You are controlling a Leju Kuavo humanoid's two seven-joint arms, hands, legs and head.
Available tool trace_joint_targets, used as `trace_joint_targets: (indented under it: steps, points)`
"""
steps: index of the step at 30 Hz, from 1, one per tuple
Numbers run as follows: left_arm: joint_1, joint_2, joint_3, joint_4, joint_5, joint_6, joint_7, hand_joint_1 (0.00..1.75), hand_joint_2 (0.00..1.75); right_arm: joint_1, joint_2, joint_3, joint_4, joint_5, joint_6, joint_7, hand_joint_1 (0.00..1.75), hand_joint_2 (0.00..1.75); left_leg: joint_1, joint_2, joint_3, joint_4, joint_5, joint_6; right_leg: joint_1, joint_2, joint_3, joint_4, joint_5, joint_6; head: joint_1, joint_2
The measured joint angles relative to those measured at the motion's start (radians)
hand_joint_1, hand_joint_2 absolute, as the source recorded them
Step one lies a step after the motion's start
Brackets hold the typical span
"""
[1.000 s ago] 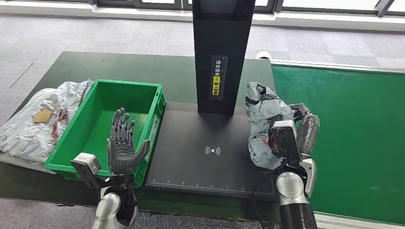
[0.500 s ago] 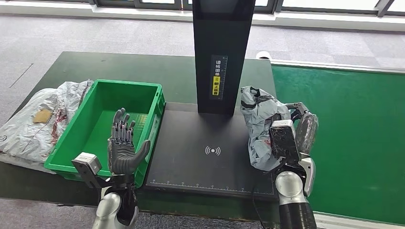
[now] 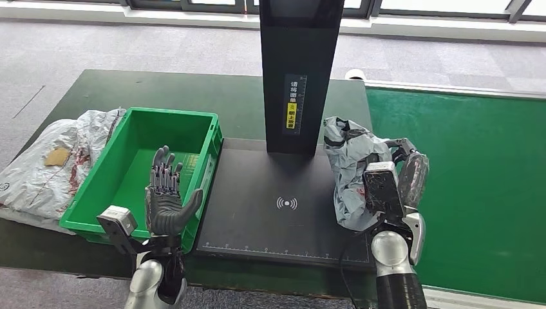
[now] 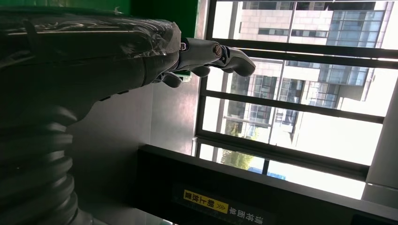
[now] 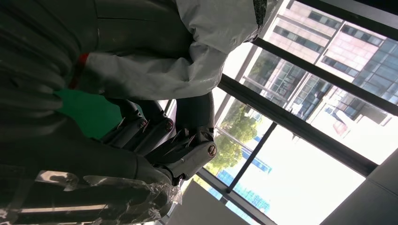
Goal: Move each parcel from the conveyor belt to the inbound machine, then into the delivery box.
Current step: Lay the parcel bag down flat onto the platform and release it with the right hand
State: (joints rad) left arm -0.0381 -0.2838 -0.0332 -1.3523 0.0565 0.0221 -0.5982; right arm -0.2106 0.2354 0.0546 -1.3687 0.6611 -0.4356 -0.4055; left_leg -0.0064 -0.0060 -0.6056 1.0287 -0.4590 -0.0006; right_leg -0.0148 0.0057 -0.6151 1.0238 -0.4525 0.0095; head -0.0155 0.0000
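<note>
The green conveyor belt (image 3: 463, 193) runs along the right of the black inbound machine (image 3: 283, 212), whose flat plate with its scan mark lies at the foot of a tall black post (image 3: 297, 71). Left of the machine, touching its edge, stands the green delivery box (image 3: 138, 138), and beyond that on the dark worktop (image 3: 161, 90) lies another grey bag (image 3: 45, 164).

The grey parcel (image 3: 351, 167), a crumpled plastic mailer, hangs over the machine's right edge, between belt and scan mark. The right hand (image 3: 405, 168) grasps it from the belt side, its fingers (image 5: 150, 129) curled against the bag's loose folds; how firmly they bite is hard to judge, since the plastic hides most of the contact.

The step in hand appears to be carrying the parcel onto the plate. To do it well, the parcel should travel further toward the scan mark and settle flat there, clear of the post, before the hold loosens; a limp bag held by a fold may sag or slip.

The left hand (image 3: 169, 196) is raised by the box's near right wall, fingers (image 3: 164, 170) spread, holding and touching nothing.
</note>
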Motion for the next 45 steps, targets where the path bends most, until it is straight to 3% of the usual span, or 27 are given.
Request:
trace_joint_targets:
  steps: [27, 29, 33, 38, 45]
  points:
    - [0.0, 0.0, 0.0, 0.0, 0.0, 0.0, 0.0, 0.0, 1.75, -0.001, 0.002, 0.0, 0.0, -0.007, 0.007, -0.001, 1.75, 1.75, 0.0, 0.0, 0.0, 0.0, 0.0, 0.0, 0.0, 0.0, 0.0, 0.0, 0.0, 0.0, 0.0, 0.0]
    - [-0.004, 0.0, -0.001, 0.003, 0.0, 0.004, -0.006, 0.0, 1.75, -0.017, 0.007, 0.004, 0.013, -0.074, 0.066, -0.019, 1.75, 1.75, 0.0, 0.0, -0.001, -0.001, 0.0, 0.0, 0.0, 0.0, 0.0, 0.0, 0.0, 0.0, 0.0, 0.0]
    - [-0.039, 0.0, -0.026, 0.046, 0.0, 0.033, -0.046, 0.0, 1.75, -0.112, 0.062, 0.066, 0.207, -0.361, 0.316, -0.169, 1.75, 1.75, 0.0, 0.005, -0.001, -0.001, 0.001, -0.002, 0.001, 0.004, -0.003, 0.001, 0.003, -0.003, 0.0, 0.0]
    - [-0.06, 0.0, -0.048, 0.086, 0.015, 0.046, -0.058, 0.0, 1.75, -0.201, 0.097, 0.124, 0.397, -0.44, 0.339, -0.212, 1.75, 1.75, 0.001, 0.001, -0.001, -0.001, 0.004, -0.004, 0.001, 0.001, -0.003, 0.001, 0.003, -0.004, 0.0, 0.0]
    - [-0.074, 0.0, -0.054, 0.107, 0.029, 0.051, -0.059, 0.0, 1.75, -0.238, 0.099, 0.159, 0.475, -0.463, 0.34, -0.203, 1.75, 1.75, 0.001, 0.001, -0.002, -0.001, 0.004, -0.004, 0.001, 0.001, -0.003, 0.001, 0.003, -0.004, 0.0, 0.0]
